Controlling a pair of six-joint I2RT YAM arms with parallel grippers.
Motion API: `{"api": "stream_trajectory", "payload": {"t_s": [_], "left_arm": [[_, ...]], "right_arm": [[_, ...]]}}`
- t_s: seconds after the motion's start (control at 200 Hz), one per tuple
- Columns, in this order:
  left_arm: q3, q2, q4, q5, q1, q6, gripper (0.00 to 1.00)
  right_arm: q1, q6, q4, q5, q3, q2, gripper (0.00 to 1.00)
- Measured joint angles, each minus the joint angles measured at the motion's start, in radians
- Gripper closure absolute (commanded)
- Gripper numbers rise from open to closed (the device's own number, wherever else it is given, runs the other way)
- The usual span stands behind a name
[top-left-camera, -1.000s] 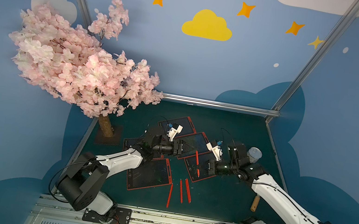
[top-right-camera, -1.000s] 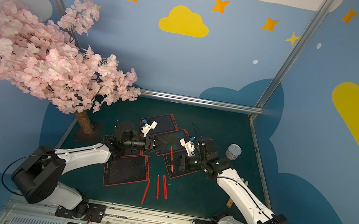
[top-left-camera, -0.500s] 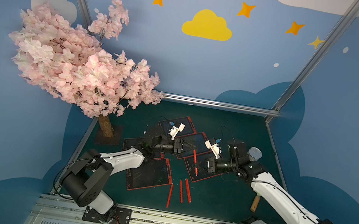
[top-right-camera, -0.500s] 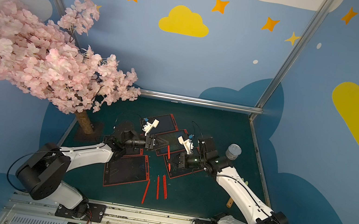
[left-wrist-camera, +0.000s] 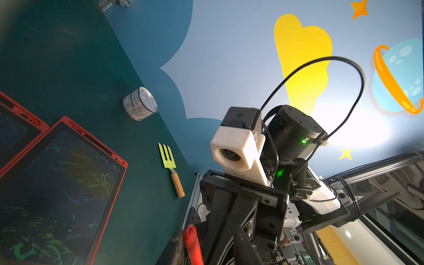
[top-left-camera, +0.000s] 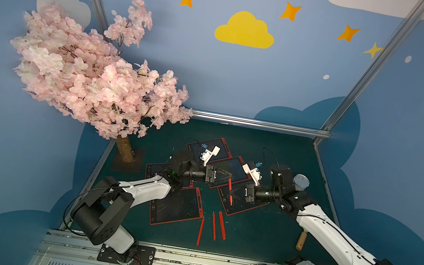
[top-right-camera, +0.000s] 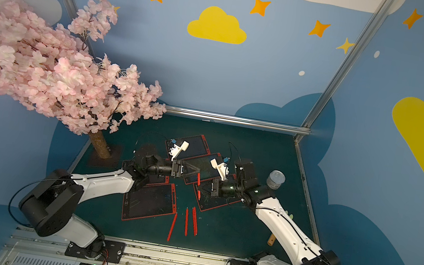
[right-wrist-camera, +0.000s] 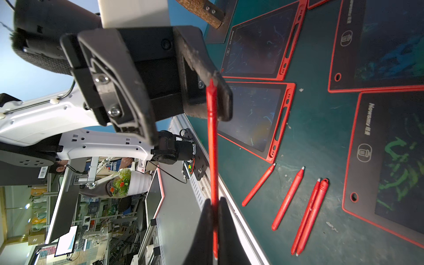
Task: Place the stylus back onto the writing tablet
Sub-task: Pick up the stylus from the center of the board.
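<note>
A red stylus [top-left-camera: 230, 189] [top-right-camera: 198, 184] hangs in the air over the overlapping red-framed writing tablets [top-left-camera: 238, 211] [top-right-camera: 210, 205] at mid table. My right gripper [top-left-camera: 232, 196] [right-wrist-camera: 214, 203] is shut on its lower part. The stylus [right-wrist-camera: 212, 149] runs from those jaws to my left gripper [top-left-camera: 228, 174] [top-right-camera: 197, 169]. The left gripper's fingers [right-wrist-camera: 219, 96] straddle the upper end, and one finger lies against it while the other stands well apart. In the left wrist view the stylus [left-wrist-camera: 192, 245] rests beside one finger of the left gripper [left-wrist-camera: 208, 247].
Several loose red styluses [top-left-camera: 214, 226] [right-wrist-camera: 286, 199] lie near the front edge beside another tablet [top-left-camera: 177, 205]. A tin can [top-left-camera: 301, 181] [left-wrist-camera: 140, 103] and a yellow-green fork [left-wrist-camera: 171, 167] sit at the right edge. A pink blossom tree [top-left-camera: 92, 82] stands at the back left.
My left gripper has reached right to the stylus's upper end, and its jaws have narrowed. My right gripper has shifted slightly left and back, still holding the stylus.
</note>
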Motion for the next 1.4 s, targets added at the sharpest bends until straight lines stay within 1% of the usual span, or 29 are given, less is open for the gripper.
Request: {"api": "stream_trajectory", "payload": {"t_s": [0.2, 0.395, 0.591, 0.696, 0.801, 0.861, 1.001, 1.116, 1.212, 1.257, 1.327, 1.402], "left_arm": [[0.0, 0.017, 0.006, 0.003, -0.005, 0.0, 0.73], [-0.001, 0.021, 0.007, 0.006, -0.006, 0.003, 0.86], [-0.008, 0.021, 0.007, 0.002, -0.006, 0.003, 0.96], [-0.009, 0.019, -0.001, -0.005, -0.008, 0.009, 0.97], [-0.01, 0.006, -0.036, -0.024, -0.01, 0.027, 0.97], [-0.01, -0.014, -0.092, -0.051, -0.011, 0.05, 0.97], [0.014, -0.08, -0.288, -0.145, -0.03, 0.14, 0.97], [0.046, -0.109, -0.396, -0.211, -0.055, 0.185, 0.97], [0.068, -0.111, -0.464, -0.274, -0.078, 0.21, 0.97], [0.07, -0.111, -0.487, -0.303, -0.09, 0.215, 0.97], [0.072, -0.111, -0.517, -0.352, -0.117, 0.217, 0.97], [0.079, -0.108, -0.544, -0.402, -0.147, 0.212, 0.97]], "right_arm": [[-0.002, -0.002, 0.006, -0.022, 0.0, 0.011, 1.0], [-0.002, -0.002, 0.01, -0.029, -0.007, 0.013, 1.0], [-0.002, -0.005, 0.02, -0.036, -0.013, 0.013, 1.0], [-0.002, -0.006, 0.02, -0.037, -0.017, 0.013, 0.89], [-0.002, -0.004, 0.01, -0.019, -0.018, 0.009, 0.81], [-0.002, -0.005, -0.002, -0.002, -0.018, 0.001, 0.76], [0.003, -0.006, -0.043, 0.058, -0.018, -0.045, 0.68], [0.021, -0.018, -0.089, 0.14, -0.018, -0.088, 0.64], [0.049, -0.037, -0.138, 0.224, -0.016, -0.121, 0.57], [0.064, -0.055, -0.164, 0.272, -0.013, -0.135, 0.55], [0.086, -0.084, -0.198, 0.34, -0.008, -0.156, 0.5], [0.101, -0.117, -0.23, 0.399, 0.0, -0.172, 0.49]]}}
